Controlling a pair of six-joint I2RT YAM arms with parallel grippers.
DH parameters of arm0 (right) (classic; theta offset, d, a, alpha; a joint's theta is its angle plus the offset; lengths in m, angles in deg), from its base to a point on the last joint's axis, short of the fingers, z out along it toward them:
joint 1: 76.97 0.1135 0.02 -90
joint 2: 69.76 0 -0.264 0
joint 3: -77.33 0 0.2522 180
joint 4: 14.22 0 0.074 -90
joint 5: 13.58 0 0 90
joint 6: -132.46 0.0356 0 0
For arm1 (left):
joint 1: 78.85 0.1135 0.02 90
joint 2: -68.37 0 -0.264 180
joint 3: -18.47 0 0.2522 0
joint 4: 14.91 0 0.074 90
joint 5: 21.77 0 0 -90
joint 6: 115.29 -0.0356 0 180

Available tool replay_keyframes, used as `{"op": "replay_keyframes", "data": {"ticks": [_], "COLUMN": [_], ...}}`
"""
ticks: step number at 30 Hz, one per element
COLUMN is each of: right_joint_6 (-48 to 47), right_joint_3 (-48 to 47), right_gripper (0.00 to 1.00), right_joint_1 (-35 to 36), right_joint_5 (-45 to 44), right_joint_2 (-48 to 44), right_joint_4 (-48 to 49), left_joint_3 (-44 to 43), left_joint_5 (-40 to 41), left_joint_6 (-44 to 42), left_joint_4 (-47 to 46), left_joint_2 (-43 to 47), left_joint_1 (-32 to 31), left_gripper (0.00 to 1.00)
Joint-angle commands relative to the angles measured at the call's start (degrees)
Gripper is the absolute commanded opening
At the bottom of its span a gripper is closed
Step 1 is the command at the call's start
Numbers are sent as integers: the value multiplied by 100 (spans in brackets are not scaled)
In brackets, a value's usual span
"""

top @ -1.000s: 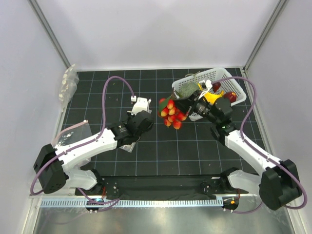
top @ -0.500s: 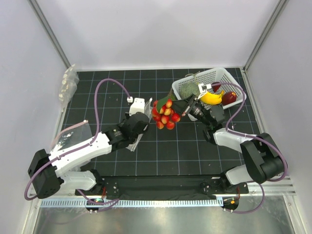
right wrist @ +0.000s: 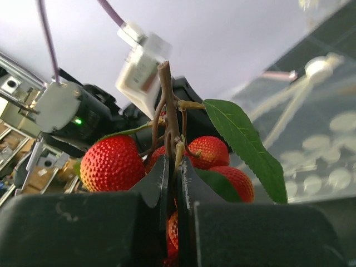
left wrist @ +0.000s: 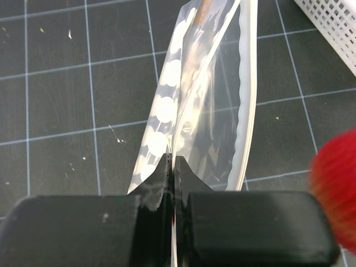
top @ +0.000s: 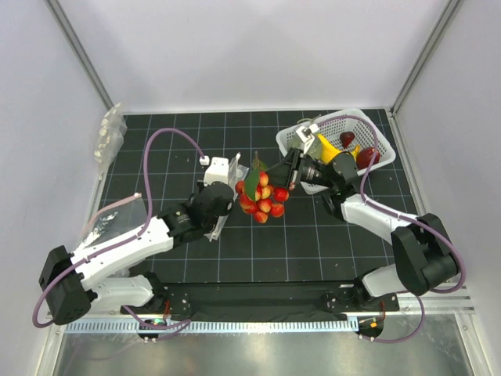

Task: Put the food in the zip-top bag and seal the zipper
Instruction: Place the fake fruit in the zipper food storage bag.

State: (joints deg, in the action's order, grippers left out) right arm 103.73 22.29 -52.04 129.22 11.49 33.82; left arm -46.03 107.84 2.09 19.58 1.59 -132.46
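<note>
We log right gripper (right wrist: pixel 172 167) pinching the food (right wrist: pixel 111 164) by its stem, stem toward 12 o'clock; left gripper (left wrist: pixel 173 164) clamps the zip-top bag (left wrist: pixel 189 105), long axis 6-to-1 o'clock.

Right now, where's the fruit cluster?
The fruit cluster hangs mid-table in the top view, stem clamped in the right end effector, between the dotted bag in the left end effector and the basket.

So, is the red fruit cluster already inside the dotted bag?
No, the fruit cluster hangs from the right gripper, outside the dotted bag.
</note>
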Motion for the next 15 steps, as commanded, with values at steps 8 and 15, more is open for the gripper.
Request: {"op": "replay_keyframes", "data": {"ticks": [8,15], "right_joint_6": [-3772,-3869], "right_joint_3": [-1382,-1787], "right_gripper": [1,1], "right_joint_1": [882,1102], "right_joint_5": [143,4], "right_joint_2": [-374,285], "right_joint_4": [-5793,-6556], "left_joint_3": [302,372], "left_joint_5": [3,-68], "left_joint_6": [-523,-575], "left_joint_4": [-860,-974], "left_joint_2": [377,403], "left_joint_1": [-18,-18], "left_gripper": [1,0]}}
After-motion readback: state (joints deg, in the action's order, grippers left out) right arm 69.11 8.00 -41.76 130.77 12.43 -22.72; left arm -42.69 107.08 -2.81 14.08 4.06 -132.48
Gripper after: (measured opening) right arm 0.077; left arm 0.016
